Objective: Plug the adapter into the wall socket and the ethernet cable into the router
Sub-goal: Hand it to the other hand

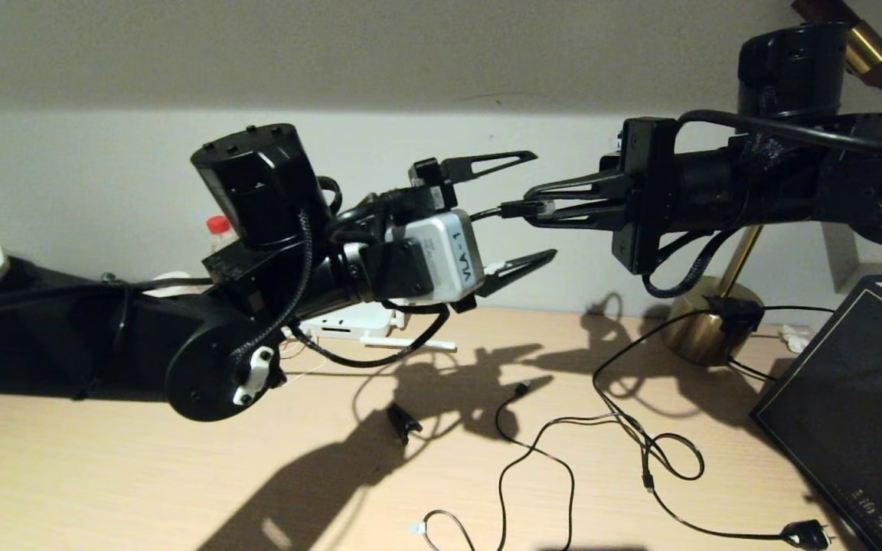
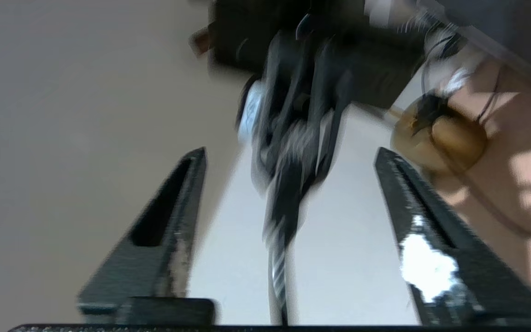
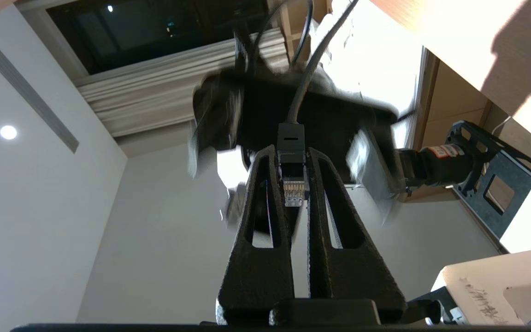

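1. The right gripper [image 1: 537, 205] hangs high above the desk [image 1: 142, 474], its jaws pinching the clear plug of the ethernet cable [image 1: 521, 208]. The left gripper [image 1: 539, 205] faces it with jaws spread wide, one finger above the plug and one below.
2. Biggest risk, as I judge it: if the right jaws let go before the left ones close, the plug drops to the desk. A crooked regrip would leave it twisted for the port.
3. The cable's slack seems to run back past the left wrist; a quick pull apart could yank the plug loose or snag the arm.
4. The router [image 1: 349, 321] lies on the desk at about 7 o'clock from the plug, mostly hidden behind the left arm, so its port is out of sight.
5. The plug's long axis runs level, 3 to 9 o'clock. In the right wrist view its contacts [image 3: 293, 190] sit between the fingers, toward the right wrist, with the cord leaving toward the left gripper.
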Controlling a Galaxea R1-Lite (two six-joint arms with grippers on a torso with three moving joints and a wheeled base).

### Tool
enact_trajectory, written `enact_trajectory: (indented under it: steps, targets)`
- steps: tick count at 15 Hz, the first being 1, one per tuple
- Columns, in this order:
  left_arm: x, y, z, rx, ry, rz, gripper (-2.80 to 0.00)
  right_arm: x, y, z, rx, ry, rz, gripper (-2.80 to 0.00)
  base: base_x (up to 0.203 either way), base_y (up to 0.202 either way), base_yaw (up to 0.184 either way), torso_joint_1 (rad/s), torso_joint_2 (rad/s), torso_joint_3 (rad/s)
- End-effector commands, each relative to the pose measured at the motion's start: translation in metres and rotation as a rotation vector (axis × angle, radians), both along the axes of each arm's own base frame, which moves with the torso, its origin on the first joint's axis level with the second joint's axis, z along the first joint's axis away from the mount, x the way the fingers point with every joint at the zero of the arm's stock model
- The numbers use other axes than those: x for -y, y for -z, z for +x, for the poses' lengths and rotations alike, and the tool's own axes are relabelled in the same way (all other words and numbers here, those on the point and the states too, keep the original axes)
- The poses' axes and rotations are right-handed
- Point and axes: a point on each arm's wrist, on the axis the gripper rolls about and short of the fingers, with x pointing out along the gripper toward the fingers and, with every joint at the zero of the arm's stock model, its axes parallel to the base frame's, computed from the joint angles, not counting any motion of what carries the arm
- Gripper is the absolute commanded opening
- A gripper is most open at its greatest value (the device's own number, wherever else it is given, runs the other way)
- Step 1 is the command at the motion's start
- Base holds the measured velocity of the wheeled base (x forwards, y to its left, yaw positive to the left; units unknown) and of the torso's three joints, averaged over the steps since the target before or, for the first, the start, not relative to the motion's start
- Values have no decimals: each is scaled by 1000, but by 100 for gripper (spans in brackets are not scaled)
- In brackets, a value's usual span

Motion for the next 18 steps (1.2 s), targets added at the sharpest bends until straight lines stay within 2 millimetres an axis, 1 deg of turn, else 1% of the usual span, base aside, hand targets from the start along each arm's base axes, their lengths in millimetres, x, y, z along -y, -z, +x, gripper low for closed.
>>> enact_trajectory:
  steps: [1, 8, 15, 16, 18]
  targets:
    - [0, 0, 1, 11, -1, -2, 0, 0, -1, -1, -6, -6, 3, -280, 0, 0, 0, 0, 0, 0]
    - [-15, -1, 10, 16, -30, 2, 0, 1, 1, -2, -12, -8, 0, -280, 0, 0, 0, 0, 0, 0]
    - [-15, -1, 11, 15, -17, 1, 0, 1, 2, -1, -13, -8, -1, -280, 0, 0, 0, 0, 0, 0]
    - [-15, -1, 11, 14, -15, 2, -280, 1, 2, -1, -12, -8, -1, -280, 0, 0, 0, 0, 0, 0]
    - [-16, -2, 10, 16, -15, 0, -280, 0, 2, -1, -13, -8, -1, -280, 0, 0, 0, 0, 0, 0]
